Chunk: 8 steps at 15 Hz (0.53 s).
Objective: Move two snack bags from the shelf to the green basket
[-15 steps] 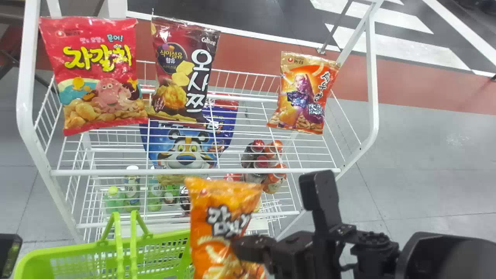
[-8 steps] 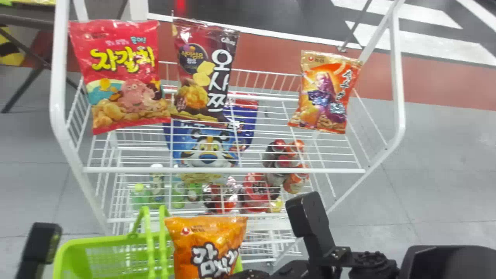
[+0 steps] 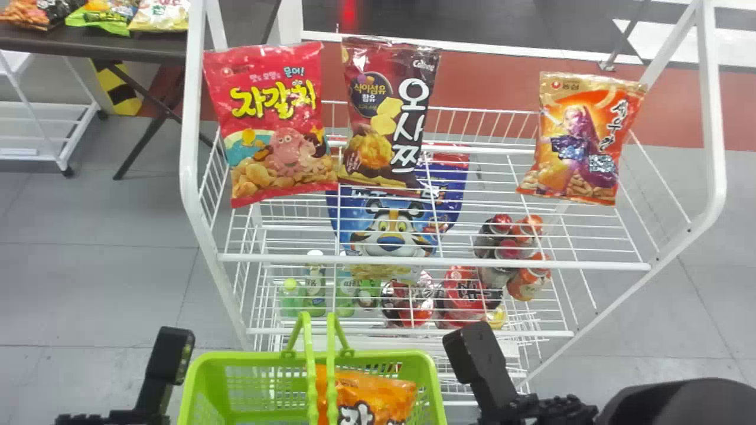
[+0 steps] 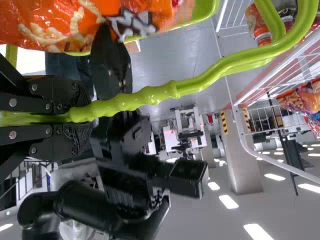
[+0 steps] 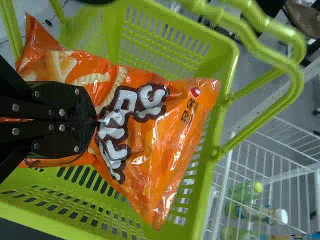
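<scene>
Since the earlier frame, you are bringing the orange snack bag (image 3: 375, 395) down into the green basket (image 3: 248, 358) with your right gripper (image 3: 481, 366), whose fingers are pinching it tightly. Your left gripper (image 3: 168, 360) is clamping the basket handles (image 4: 192, 85). The head view's bottom edge is cutting off both grippers' tips and the bag's lower part, while a handle is covering some orange.

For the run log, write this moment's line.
right tool: gripping orange bag in green basket | left tool: on basket handle | red bag: on shelf
</scene>
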Available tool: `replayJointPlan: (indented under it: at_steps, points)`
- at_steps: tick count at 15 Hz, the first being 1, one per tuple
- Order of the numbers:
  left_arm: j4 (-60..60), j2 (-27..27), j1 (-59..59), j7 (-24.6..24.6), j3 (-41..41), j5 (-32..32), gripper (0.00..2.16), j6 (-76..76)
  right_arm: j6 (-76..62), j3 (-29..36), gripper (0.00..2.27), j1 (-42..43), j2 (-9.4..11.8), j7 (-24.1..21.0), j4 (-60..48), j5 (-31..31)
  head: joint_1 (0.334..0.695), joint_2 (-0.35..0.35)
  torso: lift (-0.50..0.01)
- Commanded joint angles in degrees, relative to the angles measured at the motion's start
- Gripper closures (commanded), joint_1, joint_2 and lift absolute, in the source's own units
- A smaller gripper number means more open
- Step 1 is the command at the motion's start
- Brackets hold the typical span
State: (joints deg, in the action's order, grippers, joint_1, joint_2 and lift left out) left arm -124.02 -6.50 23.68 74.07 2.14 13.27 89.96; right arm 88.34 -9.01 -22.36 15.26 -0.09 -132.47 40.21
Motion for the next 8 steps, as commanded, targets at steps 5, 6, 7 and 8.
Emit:
replayJointPlan:
  at_steps: [5, 6, 7, 8]
  points:
    - [-0.1, 0.1, 0.5, 0.2, 0.3, 0.0, 1.98, 0.1, -0.3, -1.3, 0.0, 2.8, -0.3, 0.3, 4.4, -3.8, 0.695, -0.089, -0.018]
    - [-0.1, 0.1, 0.6, 0.2, 0.3, 0.0, 1.98, 0.1, 1.6, -0.7, 0.0, 2.8, -0.1, 0.3, 2.9, -4.5, 0.695, -0.099, -0.018]
    - [-0.2, 0.0, 0.7, 0.2, 0.3, 0.0, 1.98, 0.1, 1.7, 0.0, 0.04, 2.8, -0.1, 0.3, 1.3, -4.9, 0.695, -0.11, -0.018]
    - [-0.4, 0.0, 0.8, 0.2, 0.3, -0.1, 1.98, 0.1, 1.7, 0.9, 0.06, 2.8, 0.0, 0.3, -0.9, -5.1, 0.695, -0.126, -0.018]
